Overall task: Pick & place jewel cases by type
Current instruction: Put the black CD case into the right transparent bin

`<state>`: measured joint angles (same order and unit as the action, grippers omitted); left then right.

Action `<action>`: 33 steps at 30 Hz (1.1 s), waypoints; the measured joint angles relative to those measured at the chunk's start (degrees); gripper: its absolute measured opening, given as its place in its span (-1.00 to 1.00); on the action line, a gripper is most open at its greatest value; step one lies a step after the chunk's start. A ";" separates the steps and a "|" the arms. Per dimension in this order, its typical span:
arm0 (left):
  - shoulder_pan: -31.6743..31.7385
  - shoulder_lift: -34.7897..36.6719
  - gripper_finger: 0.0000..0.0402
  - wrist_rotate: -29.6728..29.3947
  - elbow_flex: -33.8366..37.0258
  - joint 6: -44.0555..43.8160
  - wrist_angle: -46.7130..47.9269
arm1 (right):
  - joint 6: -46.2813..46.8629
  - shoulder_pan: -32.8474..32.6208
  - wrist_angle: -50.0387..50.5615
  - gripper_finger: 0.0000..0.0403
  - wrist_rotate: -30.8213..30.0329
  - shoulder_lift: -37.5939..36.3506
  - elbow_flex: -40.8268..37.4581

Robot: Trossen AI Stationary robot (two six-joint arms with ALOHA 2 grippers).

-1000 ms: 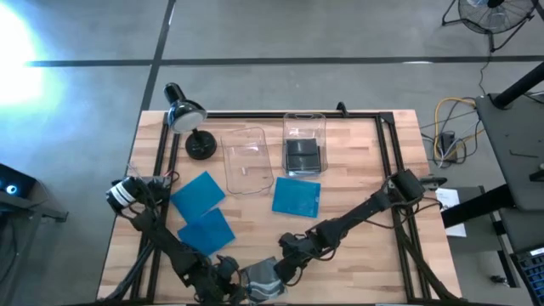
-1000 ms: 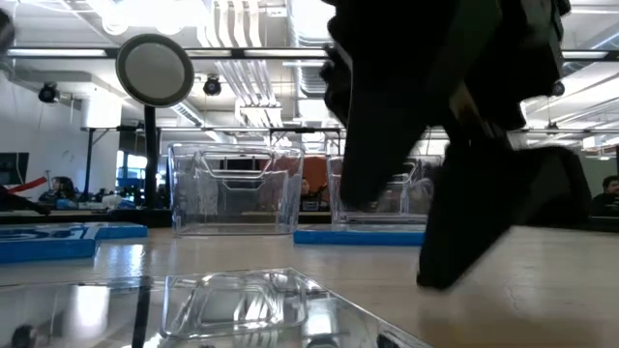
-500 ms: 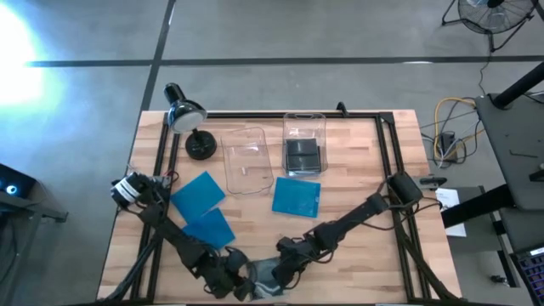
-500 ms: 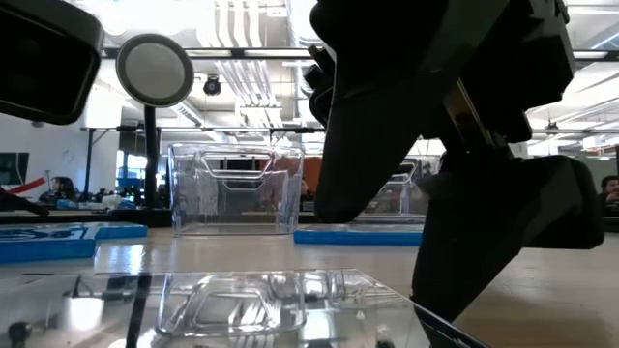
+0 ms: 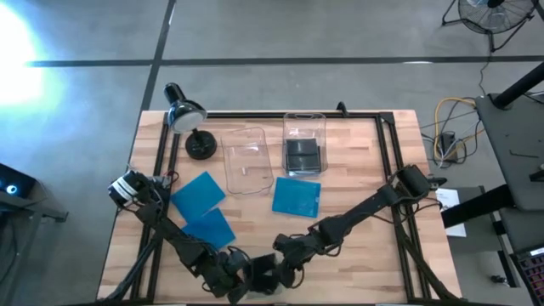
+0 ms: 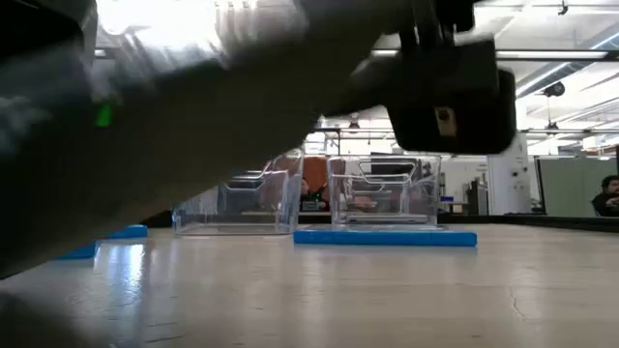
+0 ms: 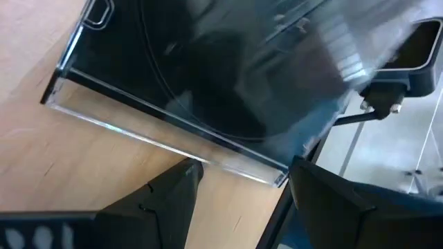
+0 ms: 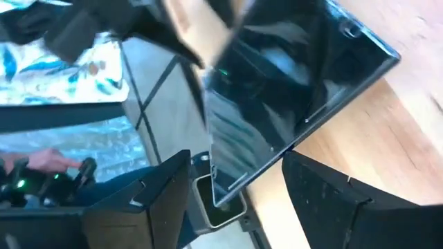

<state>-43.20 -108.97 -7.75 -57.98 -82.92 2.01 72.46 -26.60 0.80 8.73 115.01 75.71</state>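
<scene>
We find both grippers meeting at the table's near edge: left gripper point(image 5: 240, 280) and right gripper point(image 5: 285, 265), each with fingers spread on either side of a dark grey jewel case point(image 7: 208, 83) tilted up off the wood. Grip contact: we cannot tell. Three blue jewel cases point(image 5: 297, 196) lie flat mid-table; another dark case point(image 5: 302, 155) sits in the right clear bin point(image 5: 304, 126)

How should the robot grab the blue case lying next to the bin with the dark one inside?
The blue case lies flat on the table, so probably come in low at one of its two side edges, which look free, and pinch across its thickness. Its far edge sits close to the bin, so avoid that side.
</scene>
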 joint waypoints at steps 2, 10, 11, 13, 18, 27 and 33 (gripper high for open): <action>0.00 -0.01 0.06 0.01 0.00 0.91 -0.05 | -1.18 -0.01 -0.69 0.11 0.28 -0.22 0.18; 0.04 -0.02 0.06 -2.01 0.13 3.60 -0.98 | -4.29 0.25 -9.55 0.11 -3.42 0.36 1.96; 0.04 -0.02 0.06 -2.08 0.14 3.66 -0.96 | -4.30 0.27 -9.72 0.11 -4.54 0.23 1.97; 0.08 -0.02 0.06 -2.07 0.13 3.77 -0.94 | -2.90 0.51 -9.30 0.11 -4.74 0.19 2.05; 0.09 -0.02 0.06 -3.04 0.13 3.72 -1.06 | 3.42 0.75 -4.26 0.11 -3.16 0.47 1.93; 0.11 -0.02 0.06 -6.86 0.13 3.74 -1.17 | 15.29 0.64 -4.59 -0.17 -2.69 2.28 1.69; 0.11 -0.02 0.06 -8.98 0.13 3.57 -1.17 | 18.43 0.80 -4.25 -0.63 -3.58 2.63 1.56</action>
<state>-43.09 -108.99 -16.72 -57.84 -79.34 0.84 90.89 -25.80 -3.45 5.15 117.64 77.28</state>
